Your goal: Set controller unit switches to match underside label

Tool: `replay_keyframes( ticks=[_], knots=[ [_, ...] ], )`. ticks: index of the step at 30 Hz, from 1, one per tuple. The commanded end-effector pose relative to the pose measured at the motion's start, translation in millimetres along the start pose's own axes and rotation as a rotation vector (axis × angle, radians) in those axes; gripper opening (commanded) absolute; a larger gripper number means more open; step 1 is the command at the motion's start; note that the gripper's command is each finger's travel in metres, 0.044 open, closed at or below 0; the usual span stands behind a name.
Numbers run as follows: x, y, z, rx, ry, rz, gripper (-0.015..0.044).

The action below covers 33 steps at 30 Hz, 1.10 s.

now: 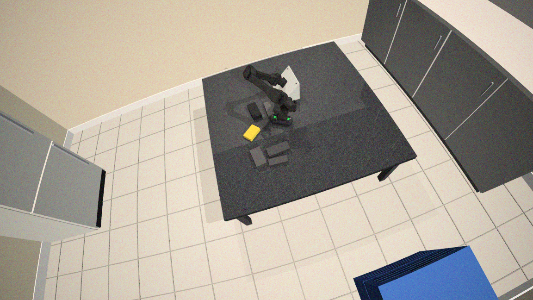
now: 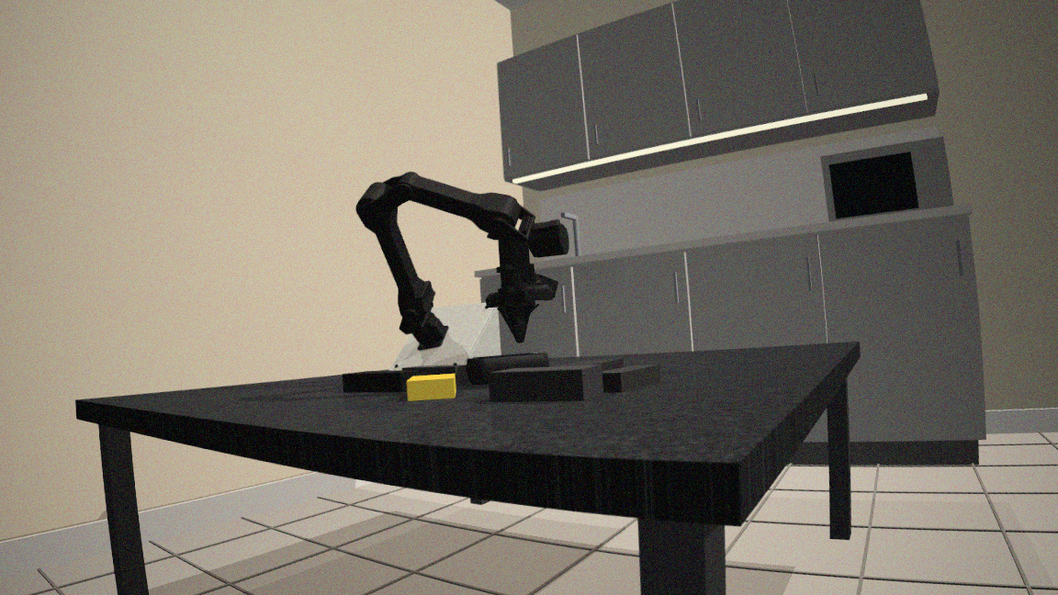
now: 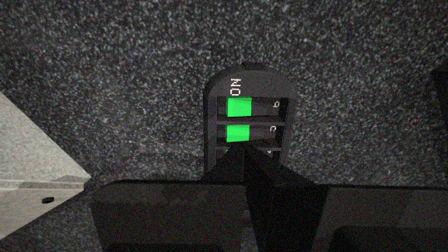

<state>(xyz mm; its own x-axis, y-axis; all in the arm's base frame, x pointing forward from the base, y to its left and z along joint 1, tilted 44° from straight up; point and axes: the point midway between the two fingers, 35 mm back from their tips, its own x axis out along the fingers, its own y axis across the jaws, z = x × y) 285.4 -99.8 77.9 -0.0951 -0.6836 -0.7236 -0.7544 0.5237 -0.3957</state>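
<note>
Room: beige wall [image 1: 149, 52] [image 2: 243, 185], pale tiled floor [image 1: 316, 238] [image 2: 924, 503], grey cabinets [image 1: 458, 89] [image 2: 747, 310].
Bench: speckled black top [image 1: 335, 149] [image 2: 296, 414] [image 3: 136, 78].
Controller unit: on the bench below the gripper, ON mark facing up [image 1: 280, 122] [image 2: 510, 363] [image 3: 257, 82].
Switches: two in full wrist view, green ends on the ON-mark side; a third mostly hidden, with a sliver of green; pressed ends cannot be told.
Gripper: fingers together, holding nothing, tips pointing down just above the unit and apart from it [image 1: 281, 117] [image 2: 520, 339] [image 3: 243, 145].
Arm: black, arched over the bench [image 1: 262, 87] [image 2: 451, 196].
Yellow block: flat near the unit [image 1: 251, 132] [image 2: 431, 387].
Black block: near the yellow one [image 1: 254, 111] [image 2: 369, 381].
Grey-brown blocks: three grouped, well apart from the arm's base [image 1: 277, 148].
Pale angled plate: beside the arm's lower end [image 1: 293, 84] [image 2: 477, 329] [image 3: 35, 155].
Label: hidden.
</note>
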Motion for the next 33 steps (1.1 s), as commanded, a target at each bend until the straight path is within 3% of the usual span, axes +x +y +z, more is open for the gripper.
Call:
replay_keyframes(
  ticks=[1, 18, 30, 33],
  knots=[
    [7.8, 1.1, -0.4, -0.008, 0.005, 0.001, 0.0000],
    [30.9, 1.5, -1.3, -0.008, 0.006, 0.000, 0.0000],
    [30.9, 1.5, -1.3, -0.008, 0.006, 0.000, 0.0000],
    [8.5, 1.1, -0.2, -0.005, 0.003, 0.002, 0.0000]
  ],
)
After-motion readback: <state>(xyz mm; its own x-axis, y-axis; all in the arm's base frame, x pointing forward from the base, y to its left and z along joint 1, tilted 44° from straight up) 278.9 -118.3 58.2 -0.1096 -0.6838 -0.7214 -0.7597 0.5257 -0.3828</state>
